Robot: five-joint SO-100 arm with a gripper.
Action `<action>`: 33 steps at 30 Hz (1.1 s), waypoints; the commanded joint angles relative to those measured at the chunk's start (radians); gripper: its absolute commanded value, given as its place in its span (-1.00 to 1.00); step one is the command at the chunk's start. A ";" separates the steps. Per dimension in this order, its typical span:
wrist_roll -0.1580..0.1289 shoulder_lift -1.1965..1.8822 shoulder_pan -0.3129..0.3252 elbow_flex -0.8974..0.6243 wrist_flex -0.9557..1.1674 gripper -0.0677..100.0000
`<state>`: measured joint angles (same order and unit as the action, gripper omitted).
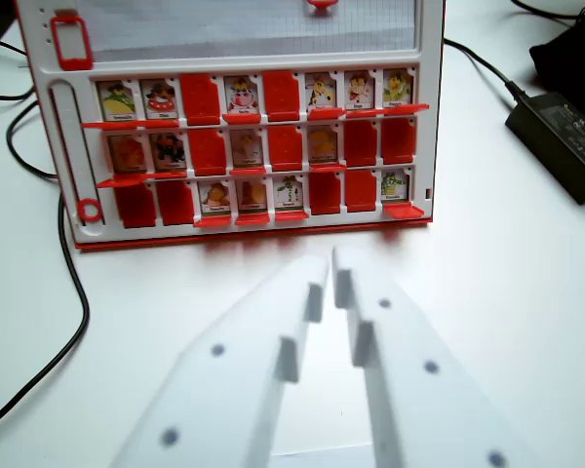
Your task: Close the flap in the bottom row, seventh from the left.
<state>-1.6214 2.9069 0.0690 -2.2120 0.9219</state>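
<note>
White table (526,292), game board (236,127) in upper centre; end effector (331,273) empty, nearly closed, low centre; I judge target flap (394,185), bottom row right, is already closed and needs no more nudging.

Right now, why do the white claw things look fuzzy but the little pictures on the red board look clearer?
In the wrist view, the gripper sits very close to the camera, so its white fingers blur at the edges. The red game board farther off is sharper, though its tiny faces remain too soft to read. The light is even, with only a faint reddish shadow under the board on the white table.
</note>
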 commanded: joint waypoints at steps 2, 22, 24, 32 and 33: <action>-0.002 0.183 -0.031 0.015 0.107 -1.00; 0.017 0.364 -0.138 0.075 0.327 -1.00; 0.017 0.364 -0.133 0.067 0.328 -1.00; 0.018 0.364 -0.129 0.052 0.319 -1.00; 0.020 0.364 -0.130 0.051 0.318 -1.00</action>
<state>-1.6061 3.2689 -0.0660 -2.1967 1.2517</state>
